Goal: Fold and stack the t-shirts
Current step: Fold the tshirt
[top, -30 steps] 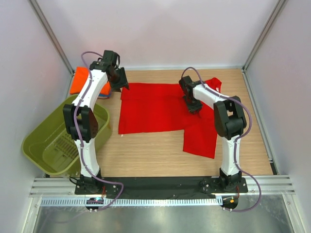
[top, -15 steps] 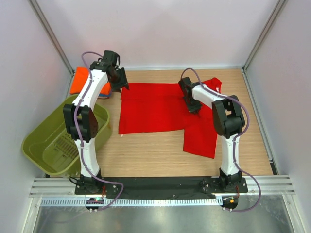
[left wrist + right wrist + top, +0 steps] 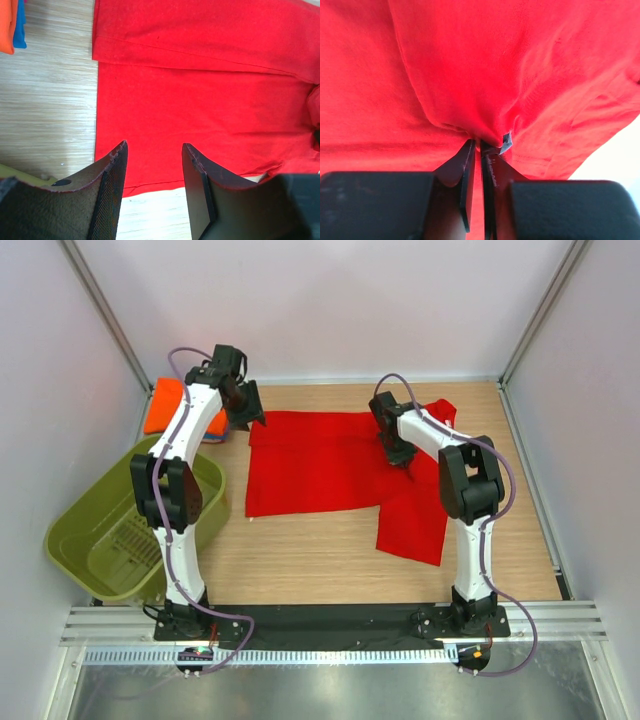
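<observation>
Top view: the red shirt [image 3: 310, 465] lies spread flat mid-bench, one flap hanging toward the near right. The left end effector [image 3: 250, 415] is over the shirt's far left corner. The right end effector [image 3: 398, 457] is down on the cloth right of centre. The orange shirt [image 3: 165, 405] sits folded at the far left with the blue shirt [image 3: 214, 437] showing under it. The basket [image 3: 110, 530] is near left, on the bench [image 3: 310, 560].

Left wrist view: fingers apart, nothing between them, hanging clear above the red shirt's left edge. Orange and blue cloth show at the top left corner.

Right wrist view: fingers drawn almost together, pinching a gathered ridge of red cloth at their tips. A small pale tag [image 3: 506, 140] shows just beside the right fingertip; no writing readable.
</observation>
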